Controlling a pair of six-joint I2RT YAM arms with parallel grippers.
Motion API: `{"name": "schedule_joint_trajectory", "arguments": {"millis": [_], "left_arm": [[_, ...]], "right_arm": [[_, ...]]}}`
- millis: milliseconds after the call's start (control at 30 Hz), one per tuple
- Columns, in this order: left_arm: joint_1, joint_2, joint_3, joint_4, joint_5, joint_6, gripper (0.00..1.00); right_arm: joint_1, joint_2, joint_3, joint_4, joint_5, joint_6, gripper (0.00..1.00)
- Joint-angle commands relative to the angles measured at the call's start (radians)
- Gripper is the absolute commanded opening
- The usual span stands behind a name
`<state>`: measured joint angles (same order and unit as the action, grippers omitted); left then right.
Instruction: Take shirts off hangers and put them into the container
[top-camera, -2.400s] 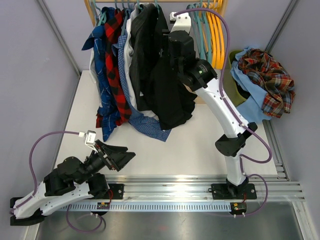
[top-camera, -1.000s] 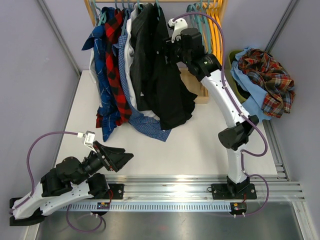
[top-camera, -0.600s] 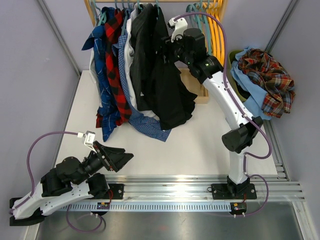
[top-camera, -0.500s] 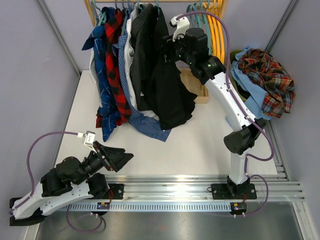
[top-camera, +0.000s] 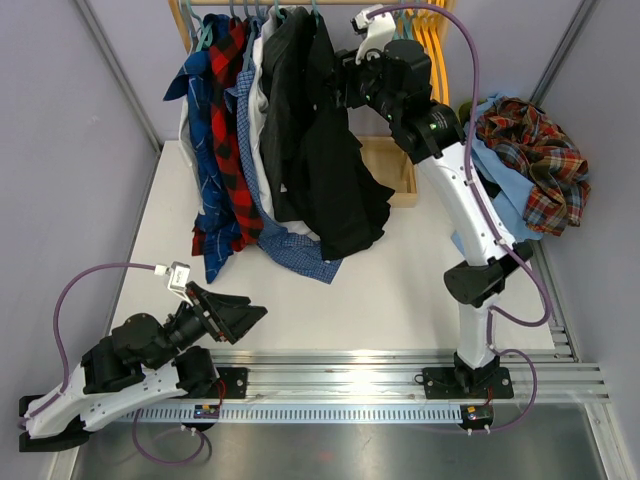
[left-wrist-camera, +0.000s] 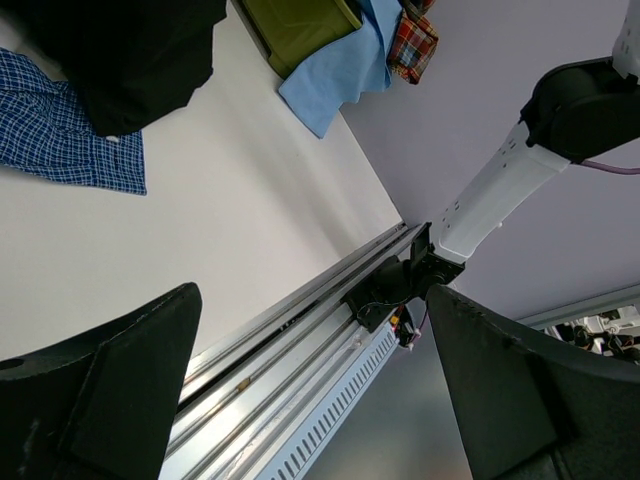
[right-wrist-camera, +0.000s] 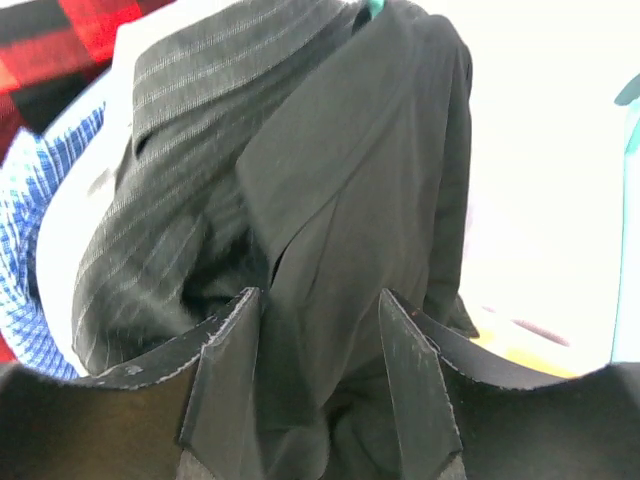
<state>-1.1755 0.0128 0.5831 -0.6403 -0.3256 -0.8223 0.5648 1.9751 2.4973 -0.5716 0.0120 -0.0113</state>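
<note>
Held well above the counter at its near left, the left gripper (top-camera: 228, 315) has its fingers (left-wrist-camera: 110, 400) spread as wide as they go, with nothing between them and nothing touching them. Beyond it, at the back, the shirts hang close together on teal hangers (top-camera: 203, 38): a blue plaid shirt (top-camera: 205, 150), then a red-black plaid shirt (top-camera: 232, 110), a blue check shirt (top-camera: 290, 248) whose tail trails onto the counter, a white shirt (top-camera: 258, 150), a dark grey shirt (top-camera: 285, 90) and a black shirt (top-camera: 340, 190). The right gripper (right-wrist-camera: 318, 295) is raised to the top of the black shirt, its fingers (right-wrist-camera: 225, 380) partly apart on either side of a fold near the collar. I cannot tell whether they pinch the cloth. Orange-yellow hangers (top-camera: 437, 35) hang just right of that arm. At the far right stands the olive container (left-wrist-camera: 300, 22), with a brown-red plaid shirt (top-camera: 530, 155) heaped on it and a light blue cloth (top-camera: 500, 215) spilling over the rim.
</note>
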Motion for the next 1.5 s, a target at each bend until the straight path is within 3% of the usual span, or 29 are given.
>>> {"name": "schedule_joint_trajectory", "arguments": {"millis": [0,500,600,667,767,1100,1467], "left_arm": [[-0.003,-0.079,0.026,0.028,-0.001,0.000,0.99],[-0.003,-0.091,0.035,0.002,-0.012,-0.003,0.99],[-0.003,-0.097,0.035,-0.002,-0.012,-0.005,0.99],[-0.003,-0.103,0.034,-0.004,-0.013,-0.008,0.99],[-0.003,-0.111,0.031,-0.010,-0.015,-0.011,0.99],[-0.003,-0.132,0.024,-0.024,-0.020,-0.020,0.99],[-0.001,-0.105,0.018,-0.001,-0.018,-0.012,0.99]], "right_arm": [[0.006,0.086,0.136,-0.117,0.039,0.005,0.58],[0.006,0.110,0.109,-0.163,0.075,0.031,0.58],[0.006,0.094,0.092,-0.123,0.103,0.037,0.48],[0.006,0.085,0.080,-0.088,0.094,0.034,0.35],[0.006,0.080,0.069,-0.053,0.126,0.036,0.00],[0.009,-0.085,-0.155,0.180,0.160,-0.019,0.00],[0.007,-0.266,-0.215,0.300,0.192,-0.102,0.00]]}}
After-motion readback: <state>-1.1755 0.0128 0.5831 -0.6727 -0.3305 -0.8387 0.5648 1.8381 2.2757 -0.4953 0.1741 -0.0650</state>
